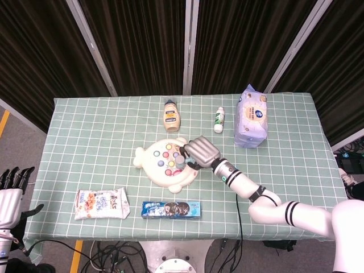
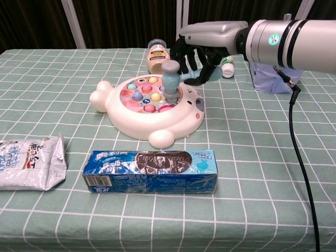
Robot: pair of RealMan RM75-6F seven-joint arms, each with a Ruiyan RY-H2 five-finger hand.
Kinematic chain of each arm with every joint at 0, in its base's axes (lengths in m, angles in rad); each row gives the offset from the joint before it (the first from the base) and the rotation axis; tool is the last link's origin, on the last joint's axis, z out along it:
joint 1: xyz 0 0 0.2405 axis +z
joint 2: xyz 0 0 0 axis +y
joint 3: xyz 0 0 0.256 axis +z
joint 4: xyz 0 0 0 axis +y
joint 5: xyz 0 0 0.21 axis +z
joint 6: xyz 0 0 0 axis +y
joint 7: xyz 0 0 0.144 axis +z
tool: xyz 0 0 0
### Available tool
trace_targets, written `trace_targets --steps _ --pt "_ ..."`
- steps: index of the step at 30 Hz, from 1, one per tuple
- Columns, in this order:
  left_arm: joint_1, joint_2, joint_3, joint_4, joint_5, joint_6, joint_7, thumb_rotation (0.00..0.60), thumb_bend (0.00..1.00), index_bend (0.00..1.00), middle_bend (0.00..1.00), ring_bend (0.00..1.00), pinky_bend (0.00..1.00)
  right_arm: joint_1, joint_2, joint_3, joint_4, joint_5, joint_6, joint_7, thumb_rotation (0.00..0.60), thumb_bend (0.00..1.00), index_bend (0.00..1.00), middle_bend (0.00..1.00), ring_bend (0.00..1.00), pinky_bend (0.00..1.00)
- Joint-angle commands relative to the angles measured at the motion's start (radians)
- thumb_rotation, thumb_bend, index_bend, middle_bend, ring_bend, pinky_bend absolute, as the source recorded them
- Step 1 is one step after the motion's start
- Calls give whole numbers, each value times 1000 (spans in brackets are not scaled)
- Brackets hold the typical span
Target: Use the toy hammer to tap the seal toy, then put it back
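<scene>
The white seal toy [image 1: 156,165] [image 2: 131,118] with coloured pegs on its top lies at the table's middle. My right hand [image 1: 200,151] [image 2: 197,52] hovers over its right side and grips the light-blue toy hammer [image 2: 172,79] [image 1: 180,162] by the handle. The hammer's head points down onto the pegs at the toy's right part; whether it touches them I cannot tell. My left hand [image 1: 10,190] hangs off the table's left edge with its fingers apart and nothing in it.
A blue cookie box [image 1: 171,209] [image 2: 149,171] lies in front of the seal toy, a snack bag [image 1: 100,203] [image 2: 29,161] at front left. At the back stand a sauce bottle [image 1: 169,114] [image 2: 157,56], a small white bottle [image 1: 219,119] and a blue tissue pack [image 1: 252,115].
</scene>
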Motion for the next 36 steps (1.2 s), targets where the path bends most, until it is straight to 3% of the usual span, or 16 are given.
trace_targets --steps 1,7,16,26,36 --pt "-1 0 -1 0 1 0 0 600 12 97 130 19 0 8 12 20 -7 16 5 11 600 561 666 588 481 655" --pt "-2 -2 -3 2 -8 -9 0 600 12 95 131 19 0 67 -34 39 73 79 -59 1 600 561 666 589 483 657" --pt "-1 -5 -1 13 -19 -21 -12 600 12 94 131 19 0 129 -124 27 206 152 -124 -26 600 561 666 589 483 657" --pt "-3 -10 -2 24 -13 -21 -18 600 12 93 130 19 0 127 -92 52 151 154 -91 14 600 561 666 588 483 657" --pt "1 -14 1 28 -21 -26 -22 600 12 89 130 19 0 185 -156 33 243 214 -152 -22 600 561 666 588 483 657"
